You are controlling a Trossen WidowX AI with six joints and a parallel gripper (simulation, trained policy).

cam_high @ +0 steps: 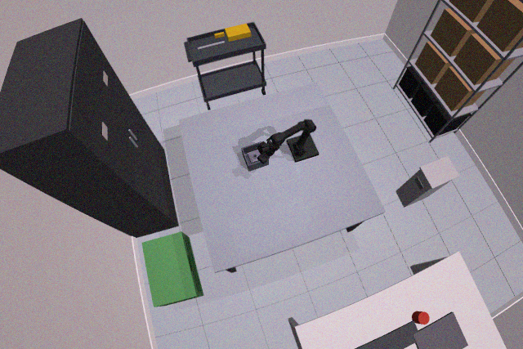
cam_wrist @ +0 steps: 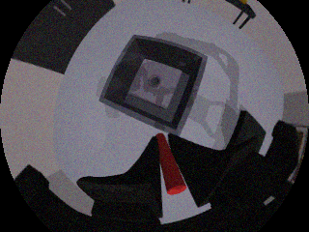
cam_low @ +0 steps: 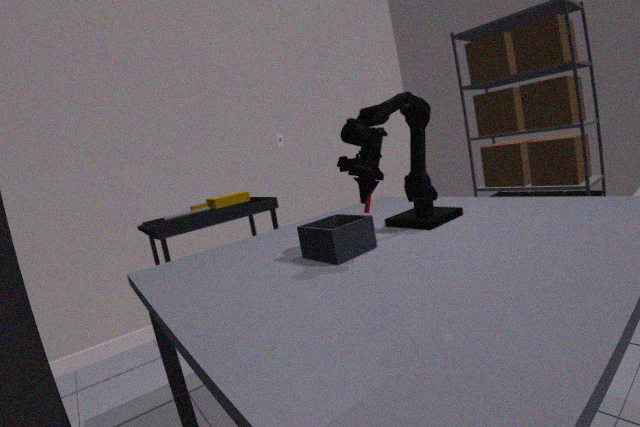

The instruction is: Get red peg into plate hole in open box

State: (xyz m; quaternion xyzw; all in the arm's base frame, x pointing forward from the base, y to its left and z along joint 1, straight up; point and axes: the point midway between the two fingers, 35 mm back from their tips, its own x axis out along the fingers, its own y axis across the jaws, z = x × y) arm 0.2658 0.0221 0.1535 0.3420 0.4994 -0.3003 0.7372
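Note:
The red peg (cam_low: 368, 202) (cam_wrist: 170, 166) is held between the fingertips of my gripper (cam_low: 367, 196) (cam_wrist: 161, 138), which is shut on it. The peg hangs in the air a little above the rim level of the open grey box (cam_low: 336, 241) (cam_wrist: 140, 114), at the box's side toward the arm base, slightly tilted. In the wrist view the plate (cam_wrist: 166, 77) lies at the box bottom with a dark round hole (cam_wrist: 154, 80) in it. In the top view the gripper covers part of the box (cam_high: 256, 166), and the peg is hidden.
The arm's black base plate (cam_high: 310, 154) (cam_low: 444, 216) stands on the table (cam_high: 270, 210) (cam_low: 413, 308) beside the box. The box's four walls stand up around the plate. A cart (cam_high: 232, 47) and a dark cabinet (cam_high: 113, 146) stand off the table.

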